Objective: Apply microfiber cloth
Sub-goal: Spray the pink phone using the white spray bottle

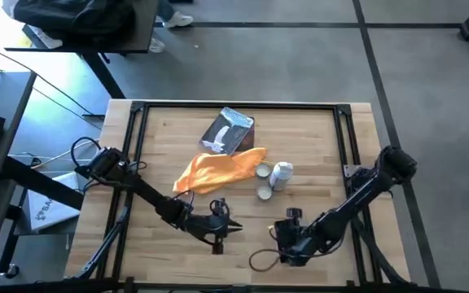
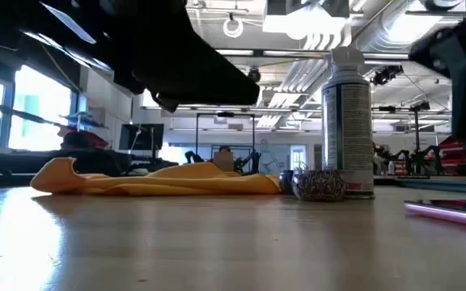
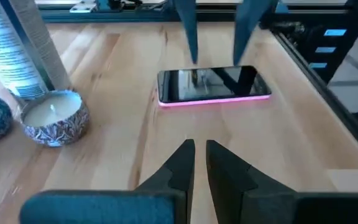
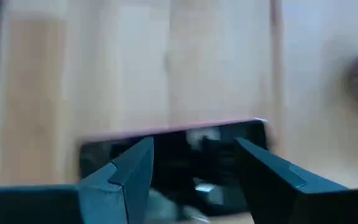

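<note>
The orange-yellow microfiber cloth (image 1: 218, 169) lies crumpled on the wooden table's middle, and in the low view the cloth (image 2: 160, 179) rests flat on the tabletop. No gripper touches it. My left gripper (image 1: 236, 229) is shut and hovers near the table's front, nearer than the cloth, pointing toward the right. A black phone with a pink edge (image 3: 213, 86) lies ahead of my left gripper (image 3: 200, 149). My right gripper (image 4: 194, 155) is open above the phone (image 4: 173, 146), one finger toward each end. I cannot tell whether it touches the phone.
A grey-blue and white packet (image 1: 228, 130) lies beyond the cloth. A white spray can (image 2: 348, 121) and two small patterned candle tins (image 1: 265, 193) stand just right of the cloth. A black frame (image 1: 243, 106) borders the table's edges.
</note>
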